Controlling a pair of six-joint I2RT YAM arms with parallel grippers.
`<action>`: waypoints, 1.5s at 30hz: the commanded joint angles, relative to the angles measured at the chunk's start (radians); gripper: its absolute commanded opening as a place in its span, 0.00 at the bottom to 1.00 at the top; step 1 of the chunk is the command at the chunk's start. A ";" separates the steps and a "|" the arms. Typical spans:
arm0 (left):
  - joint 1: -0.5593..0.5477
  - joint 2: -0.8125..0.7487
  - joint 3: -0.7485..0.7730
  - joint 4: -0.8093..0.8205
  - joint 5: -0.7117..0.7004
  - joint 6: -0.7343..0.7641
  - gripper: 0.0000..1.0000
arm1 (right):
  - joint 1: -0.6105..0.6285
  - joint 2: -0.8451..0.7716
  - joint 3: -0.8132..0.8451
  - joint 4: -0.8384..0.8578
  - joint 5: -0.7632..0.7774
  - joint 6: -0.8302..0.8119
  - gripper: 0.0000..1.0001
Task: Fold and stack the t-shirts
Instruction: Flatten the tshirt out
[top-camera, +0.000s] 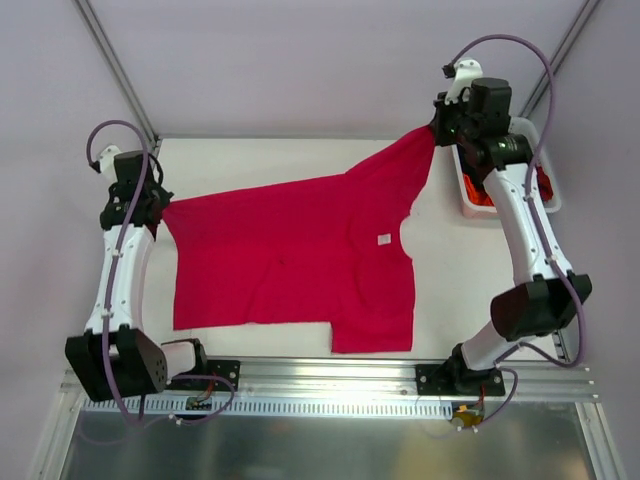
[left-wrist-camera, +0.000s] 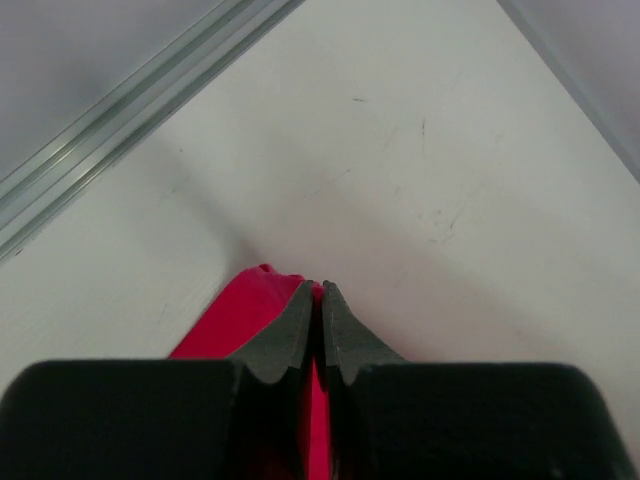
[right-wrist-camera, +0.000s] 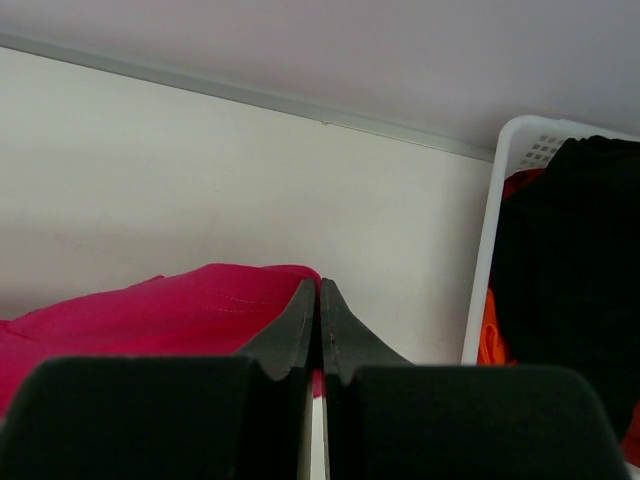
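Observation:
A crimson-pink t-shirt (top-camera: 290, 260) is held up over the white table, stretched between my two arms. My left gripper (top-camera: 152, 205) is shut on its left corner; in the left wrist view the gripper (left-wrist-camera: 320, 290) pinches red cloth (left-wrist-camera: 235, 320) between its closed pads. My right gripper (top-camera: 440, 130) is shut on the shirt's far right corner, lifted toward the back; the right wrist view shows the gripper (right-wrist-camera: 319, 288) clamped on pink fabric (right-wrist-camera: 170, 305). Black (right-wrist-camera: 570, 260) and orange-red t-shirts (right-wrist-camera: 495, 335) lie in the basket.
A white plastic basket (top-camera: 462, 192) stands at the right edge of the table, partly hidden under my right arm; its rim (right-wrist-camera: 490, 240) shows in the right wrist view. An aluminium rail (top-camera: 330, 375) runs along the near edge.

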 joint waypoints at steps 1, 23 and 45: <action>0.009 0.100 -0.026 0.244 -0.046 -0.044 0.00 | 0.000 0.068 0.027 0.167 0.057 0.006 0.00; 0.006 0.297 0.102 0.522 0.104 0.016 0.00 | 0.003 0.187 0.219 0.328 0.108 0.008 0.00; 0.005 -0.552 0.172 0.269 0.176 0.169 0.00 | 0.185 -0.674 0.067 0.127 0.094 -0.222 0.00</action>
